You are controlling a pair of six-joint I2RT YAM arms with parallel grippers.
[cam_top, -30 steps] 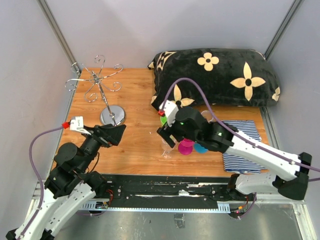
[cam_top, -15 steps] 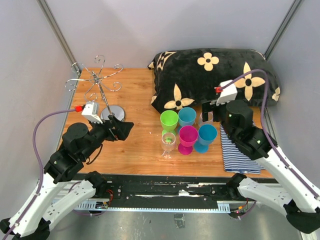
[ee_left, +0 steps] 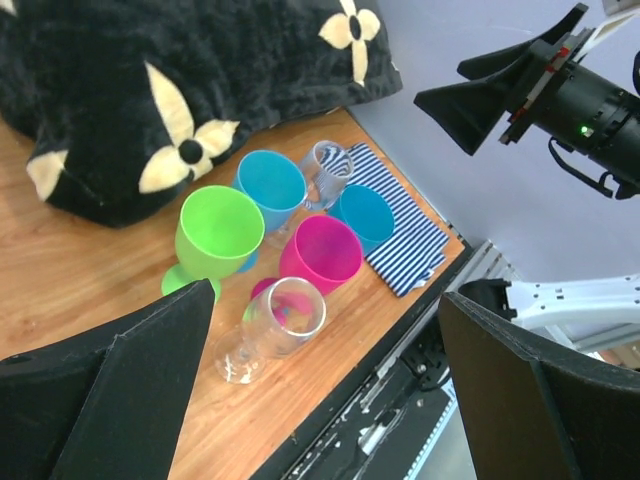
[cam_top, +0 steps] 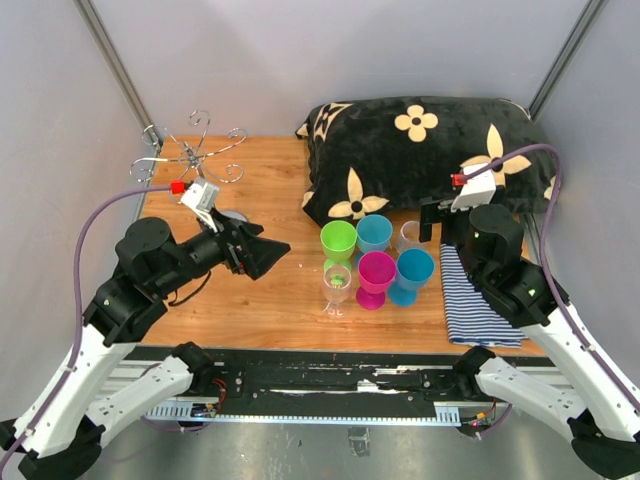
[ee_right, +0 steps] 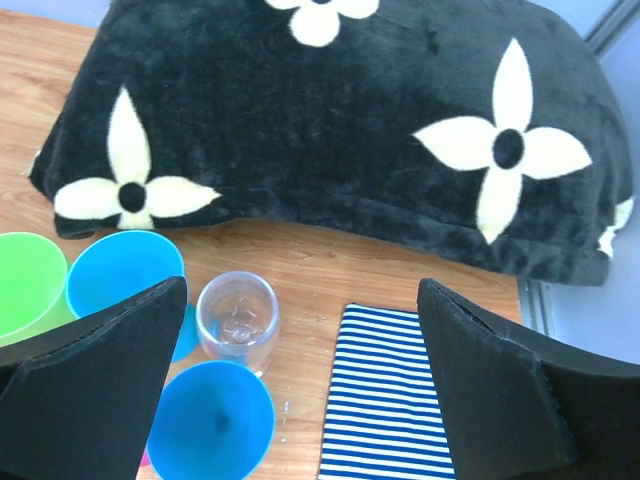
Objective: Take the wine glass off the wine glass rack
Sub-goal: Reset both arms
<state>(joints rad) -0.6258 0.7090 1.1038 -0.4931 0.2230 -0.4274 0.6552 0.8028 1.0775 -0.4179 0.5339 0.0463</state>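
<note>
The wine glass rack (cam_top: pixel 194 154) stands at the far left of the table, with no glass on its curled arms and its base mostly hidden behind my left arm. A clear wine glass (cam_top: pixel 337 284) stands upright on the table in front of the coloured cups and also shows in the left wrist view (ee_left: pixel 276 324). My left gripper (cam_top: pixel 263 255) is open and empty, left of that glass and pointing at it (ee_left: pixel 320 400). My right gripper (cam_top: pixel 432 224) is open and empty, above a second clear glass (ee_right: pixel 238 320) and the cloth's edge (ee_right: pixel 300 400).
Green (cam_top: pixel 338 240), blue (cam_top: pixel 374 231), magenta (cam_top: pixel 376 271) and blue (cam_top: pixel 413 268) cups cluster at mid-table. A striped cloth (cam_top: pixel 482 300) lies to the right. A black flowered pillow (cam_top: pixel 430 150) fills the back right. Grey walls close in the sides.
My right arm has drawn back from the clear wine glass to the right side, leaving the glass standing. My left gripper has swung right and forward towards the cups.
</note>
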